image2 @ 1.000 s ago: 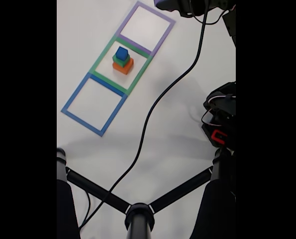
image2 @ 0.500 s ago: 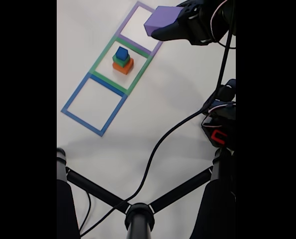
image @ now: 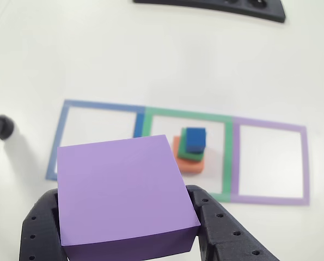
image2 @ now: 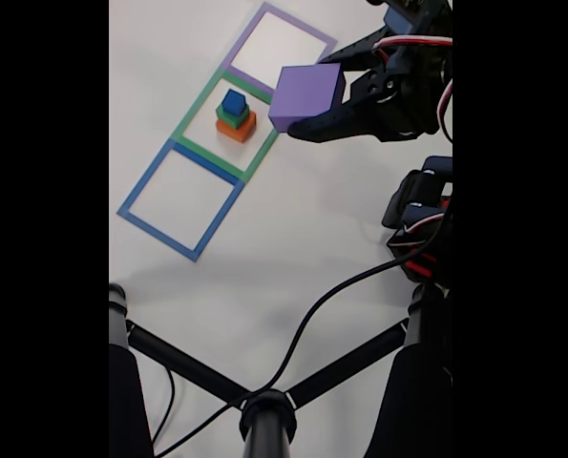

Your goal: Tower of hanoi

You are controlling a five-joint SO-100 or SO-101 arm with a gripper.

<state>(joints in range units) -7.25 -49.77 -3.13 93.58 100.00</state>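
My gripper is shut on the large purple cube, held in the air. In the fixed view the cube hangs over the right edge of the green square outline. Inside that outline stands a stack: the orange cube at the bottom, the green cube on it, the small dark blue cube on top. The black fingers flank the purple cube on both sides in the other view.
A blue square outline and a purple square outline lie on either side of the green one. A black strip with round holes lies at the far edge. Black cables and tripod legs cross the near table.
The arm has swung down into the fixed view with the purple cube, from above the purple outline toward the green outline's right edge. The stack has not moved.
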